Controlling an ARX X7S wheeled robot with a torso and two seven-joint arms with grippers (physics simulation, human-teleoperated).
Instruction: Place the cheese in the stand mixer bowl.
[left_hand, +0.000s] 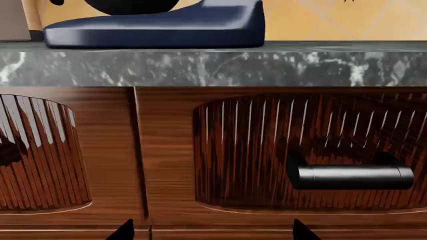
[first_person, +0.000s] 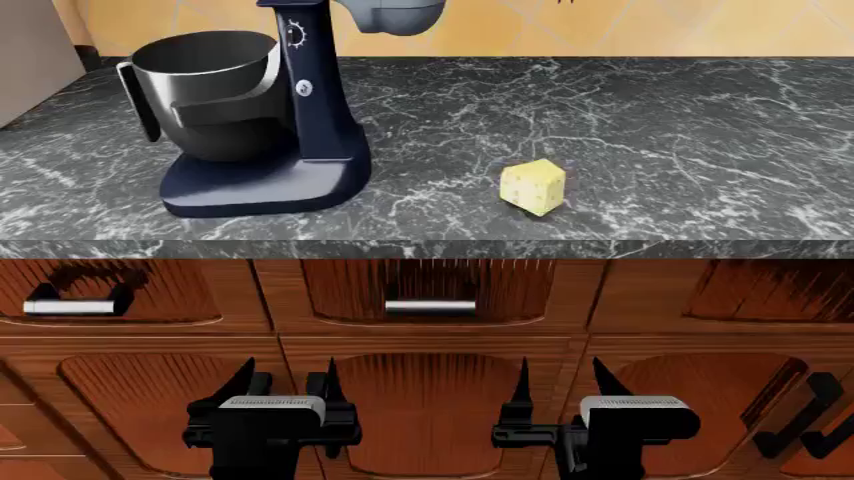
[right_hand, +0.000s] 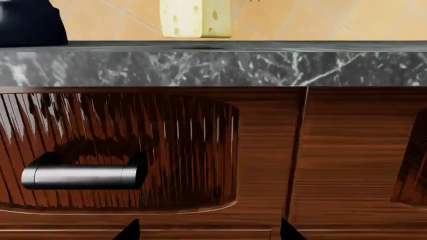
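Two grippers hung low in front of the cabinet, below the counter (first_person: 694, 130), and neither held anything. The left gripper (first_person: 284, 382) and the right gripper (first_person: 558, 382) both had their fingers spread apart, with only wood of the drawers behind them. I judge this was a resting pose, because both were at the same height and pointed forward at the drawer fronts.

The cheese (first_person: 534, 186) lay on the marble top, near the front edge, well apart from the mixer (first_person: 304, 120). It stood to the right of the mixer base, and more in line with the right arm than with the left one. The right wrist camera saw it above the counter edge, which explains why I think this arm was the natural one to take it.

The bowl (first_person: 203, 92) sat on the mixer at the left side of the counter, its mouth open upward and its handle turned to the left. Nothing was seen inside it, but its bottom was hidden.

The task was not yet begun, as I judge. The arm would need to rise above the counter edge first, then come down over the wedge. One risk: the wedge was small and smooth, so it could slip or tip when the fingers close.
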